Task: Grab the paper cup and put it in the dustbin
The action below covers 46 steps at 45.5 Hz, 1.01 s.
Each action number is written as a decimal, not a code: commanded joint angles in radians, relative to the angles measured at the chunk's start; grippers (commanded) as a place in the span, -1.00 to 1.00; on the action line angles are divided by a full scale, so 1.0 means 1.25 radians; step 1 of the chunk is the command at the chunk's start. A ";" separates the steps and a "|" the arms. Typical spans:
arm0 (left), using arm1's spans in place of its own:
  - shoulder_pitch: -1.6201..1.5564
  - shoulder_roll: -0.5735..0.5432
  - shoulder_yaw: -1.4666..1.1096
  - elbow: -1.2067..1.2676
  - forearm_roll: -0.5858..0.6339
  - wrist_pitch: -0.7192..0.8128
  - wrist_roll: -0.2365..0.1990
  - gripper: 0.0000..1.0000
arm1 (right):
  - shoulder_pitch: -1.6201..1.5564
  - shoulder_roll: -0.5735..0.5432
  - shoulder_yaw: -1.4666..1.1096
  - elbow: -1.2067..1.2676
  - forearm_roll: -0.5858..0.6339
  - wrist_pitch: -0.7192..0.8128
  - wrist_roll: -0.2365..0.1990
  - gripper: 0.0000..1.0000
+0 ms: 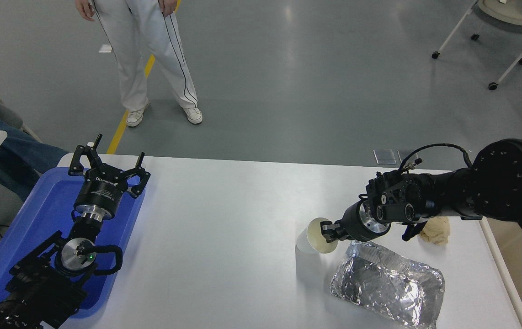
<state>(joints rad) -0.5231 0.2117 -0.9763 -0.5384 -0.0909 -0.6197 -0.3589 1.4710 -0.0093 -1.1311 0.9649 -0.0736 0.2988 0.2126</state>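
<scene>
The white paper cup (pixel 310 238) sits right of the table's middle, tipped over to the right so its cream inside faces my right gripper (pixel 327 230). That gripper comes in low from the right and is shut on the cup's near rim, one finger inside the mouth. The cup's base still touches the table (pixel 220 219). My left gripper (pixel 107 161) is parked open over the blue tray (pixel 44 214) at the lower left. The dustbin is partly in view at the right edge.
A crinkled silver foil tray (pixel 386 285) lies just right of and nearer than the cup. A crumpled tan paper ball (pixel 435 230) rests behind my right wrist near the table's right edge. A person in white trousers (pixel 151 59) stands beyond the far side.
</scene>
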 commanded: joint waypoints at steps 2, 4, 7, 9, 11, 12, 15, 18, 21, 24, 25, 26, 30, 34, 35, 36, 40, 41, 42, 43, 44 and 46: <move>0.000 0.000 -0.001 0.000 0.000 0.000 0.000 1.00 | 0.060 -0.015 -0.017 0.006 0.014 0.103 0.001 -1.00; 0.000 0.000 -0.001 0.000 0.000 0.000 0.000 1.00 | 0.079 -0.020 -0.024 0.007 -0.002 0.145 0.001 -1.00; 0.000 0.000 -0.001 0.000 0.000 0.000 0.000 1.00 | 0.107 -0.034 -0.031 0.011 -0.040 0.207 0.001 -1.00; 0.000 0.000 0.001 0.000 -0.001 0.000 0.000 1.00 | 0.126 -0.048 -0.031 0.013 -0.065 0.243 0.001 -1.00; 0.000 0.000 -0.001 0.000 -0.001 0.000 0.000 1.00 | 0.153 -0.058 -0.033 0.020 -0.080 0.276 0.001 -1.00; 0.000 0.000 -0.001 0.000 0.000 0.000 0.000 1.00 | 0.167 -0.061 -0.035 0.024 -0.085 0.291 0.001 -1.00; 0.000 0.000 0.001 0.000 0.000 0.000 0.000 1.00 | 0.211 -0.071 -0.046 0.044 -0.094 0.336 0.001 -1.00; 0.000 0.000 0.001 0.000 -0.001 0.000 0.000 1.00 | 0.265 -0.076 -0.061 0.075 -0.108 0.379 0.002 -1.00; 0.000 0.000 0.001 0.000 0.000 0.000 0.000 1.00 | 0.323 -0.091 -0.062 0.104 -0.114 0.389 0.002 -1.00; 0.000 0.000 0.001 0.000 0.000 0.000 0.000 1.00 | 0.369 -0.110 -0.065 0.128 -0.115 0.389 0.002 -1.00; 0.000 0.000 0.001 0.000 0.000 0.000 0.000 1.00 | 0.384 -0.114 -0.066 0.134 -0.115 0.389 0.002 -1.00; 0.000 0.000 0.001 0.000 0.000 0.000 0.000 1.00 | 0.401 -0.115 -0.067 0.139 -0.115 0.389 0.002 -1.00; 0.000 0.000 0.001 0.000 0.000 0.000 0.000 1.00 | 0.452 -0.118 -0.083 0.146 -0.123 0.389 0.002 -1.00; 0.000 0.000 0.001 0.000 0.000 0.000 0.000 1.00 | 0.487 -0.118 -0.095 0.146 -0.128 0.389 0.002 -1.00; 0.000 0.000 0.001 0.000 0.000 0.000 0.000 1.00 | 0.497 -0.118 -0.098 0.146 -0.129 0.389 0.002 -1.00; 0.000 0.000 0.001 0.000 0.000 0.000 0.000 1.00 | 0.507 -0.118 -0.100 0.147 -0.133 0.389 0.002 -1.00; 0.000 0.000 0.001 0.000 0.000 0.000 0.000 1.00 | 0.556 -0.118 -0.105 0.156 -0.145 0.389 0.002 -1.00; 0.000 0.000 0.001 0.000 -0.001 0.000 0.000 1.00 | 0.571 -0.118 -0.105 0.158 -0.145 0.389 0.002 -1.00; 0.000 0.000 0.001 0.000 0.000 0.000 0.000 1.00 | 0.588 -0.118 -0.105 0.161 -0.145 0.389 0.002 -1.00; 0.000 0.000 0.001 0.000 0.000 0.000 0.000 1.00 | 0.605 -0.118 -0.106 0.162 -0.145 0.389 0.002 -1.00; 0.000 0.000 0.001 0.000 0.000 0.000 0.000 1.00 | 0.620 -0.118 -0.106 0.166 -0.145 0.389 0.002 -1.00; 0.000 0.000 0.001 0.000 -0.001 0.000 0.000 1.00 | 0.648 -0.119 -0.108 0.171 -0.146 0.389 0.002 -1.00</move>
<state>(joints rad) -0.5230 0.2117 -0.9756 -0.5384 -0.0907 -0.6198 -0.3589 2.0987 -0.1497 -1.2469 1.1440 -0.2376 0.7743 0.2148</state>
